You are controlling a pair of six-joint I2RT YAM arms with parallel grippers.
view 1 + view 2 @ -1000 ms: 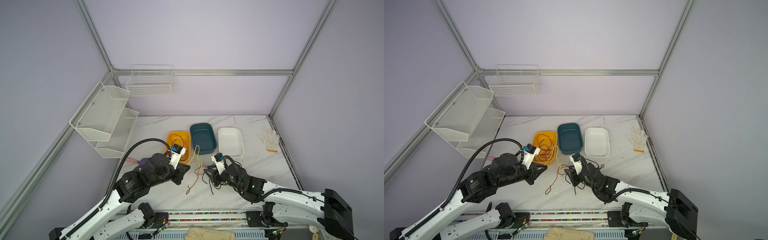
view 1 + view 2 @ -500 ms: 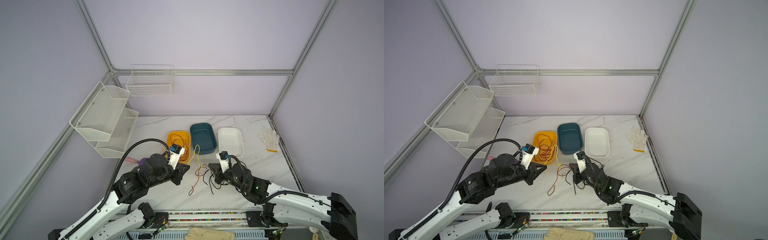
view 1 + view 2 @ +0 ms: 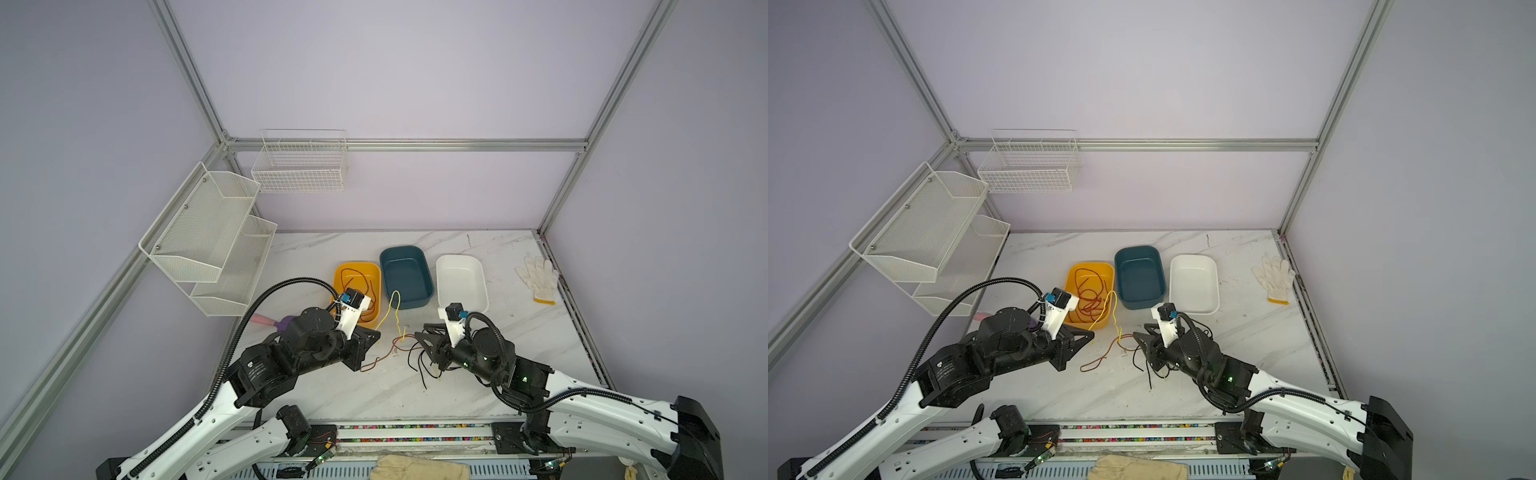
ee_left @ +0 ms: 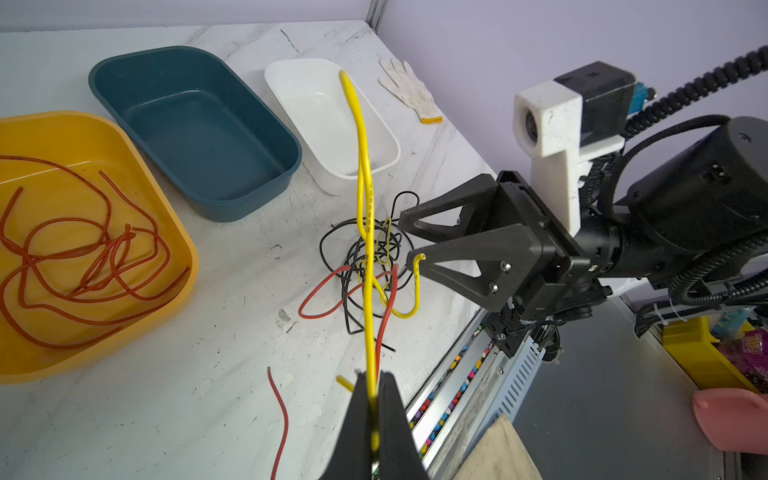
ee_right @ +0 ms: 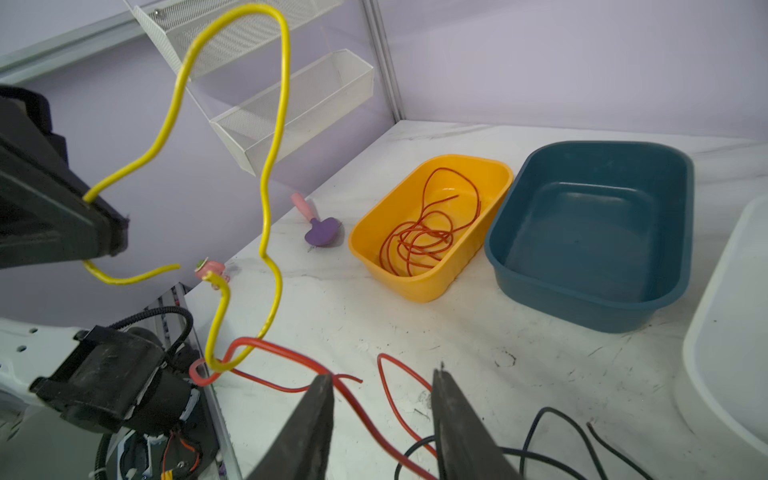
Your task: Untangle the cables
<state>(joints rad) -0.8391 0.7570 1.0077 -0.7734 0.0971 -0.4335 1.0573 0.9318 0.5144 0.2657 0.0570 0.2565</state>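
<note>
Your left pincer (image 4: 374, 382) clamps the yellow cable (image 4: 363, 166), likely light and springy, rising from the cables (image 4: 365, 266) tangled near the worktop's (image 4: 187, 395) front edge. Your right pincer (image 5: 384, 376) stands parted over them; take a free end.

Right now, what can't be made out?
- Left wrist view: yellow cable where gripped, hidden between left gripper fingers.
- In a top view: yellow tub, near end behind the left wrist camera.
- Right wrist view: white tub, cut by the frame edge.
- In a top view: black cables, crossings too small.
</note>
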